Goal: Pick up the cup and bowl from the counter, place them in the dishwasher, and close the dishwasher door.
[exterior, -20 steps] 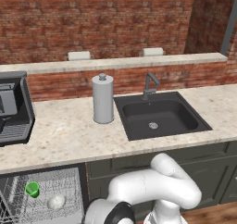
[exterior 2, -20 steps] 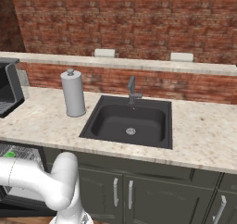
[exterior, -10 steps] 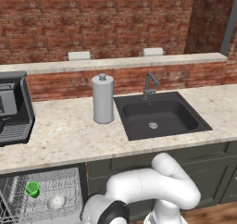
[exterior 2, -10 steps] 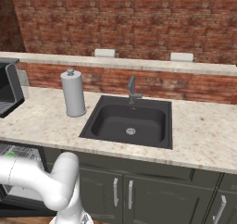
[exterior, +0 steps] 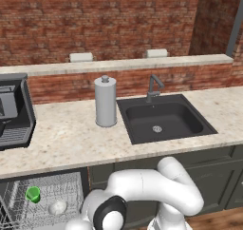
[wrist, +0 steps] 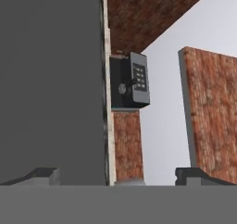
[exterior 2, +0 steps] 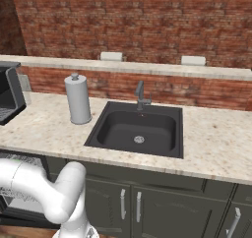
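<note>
The green cup (exterior: 32, 194) and the pale bowl (exterior: 58, 207) sit in the white wire rack of the open dishwasher (exterior: 66, 186), under the beige counter (exterior: 71, 138). My arm bends down low in front of the cabinets, its wrist just right of the rack. In the hand view my gripper (wrist: 121, 176) is open with nothing between its fingertips (wrist: 44, 174). A flat dark grey panel (wrist: 51, 79) stands close by the left fingertip. I cannot tell whether it is the dishwasher door or a cabinet front.
A tall grey lidded canister (exterior: 105, 101) stands on the counter beside the black sink (exterior: 163, 117) and its faucet (exterior: 153, 87). A black coffee machine (exterior: 14, 111) sits at the left end. Dark cabinet doors (exterior 2: 147, 207) run under the sink.
My wrist has shifted slightly to the left, nearer the rack. Cup and bowl have not moved.
</note>
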You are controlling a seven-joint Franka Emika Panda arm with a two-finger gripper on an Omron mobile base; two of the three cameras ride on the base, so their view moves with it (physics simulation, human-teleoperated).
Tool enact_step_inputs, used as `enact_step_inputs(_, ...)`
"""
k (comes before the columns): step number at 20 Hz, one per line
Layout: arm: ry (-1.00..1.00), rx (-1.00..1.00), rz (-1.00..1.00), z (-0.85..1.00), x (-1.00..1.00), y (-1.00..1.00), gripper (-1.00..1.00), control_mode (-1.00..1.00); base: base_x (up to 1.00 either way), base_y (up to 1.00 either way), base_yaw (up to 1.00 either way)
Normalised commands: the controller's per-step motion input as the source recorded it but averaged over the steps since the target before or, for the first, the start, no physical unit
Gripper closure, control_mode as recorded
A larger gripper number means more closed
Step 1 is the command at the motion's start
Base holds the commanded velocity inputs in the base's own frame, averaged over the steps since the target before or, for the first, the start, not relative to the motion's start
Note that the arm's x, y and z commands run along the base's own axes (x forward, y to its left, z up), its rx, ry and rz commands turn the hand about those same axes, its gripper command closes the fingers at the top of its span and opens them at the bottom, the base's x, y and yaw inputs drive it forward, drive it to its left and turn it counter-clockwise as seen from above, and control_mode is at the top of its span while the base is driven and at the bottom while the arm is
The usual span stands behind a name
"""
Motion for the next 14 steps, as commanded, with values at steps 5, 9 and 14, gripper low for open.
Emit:
enact_step_inputs(5,-0.02,0.00,0.03,-0.38,0.14,0.49,-1.00,-1.00,0.00,0.00,0.00)
enact_step_inputs(9,-0.02,0.00,0.00,-0.04,0.62,0.00,-1.00,-1.00,0.00,0.00,0.00)
enact_step_inputs(14,0.00,0.00,0.00,0.00,0.95,-0.23,-1.00,-1.00,0.00,0.00,0.00)
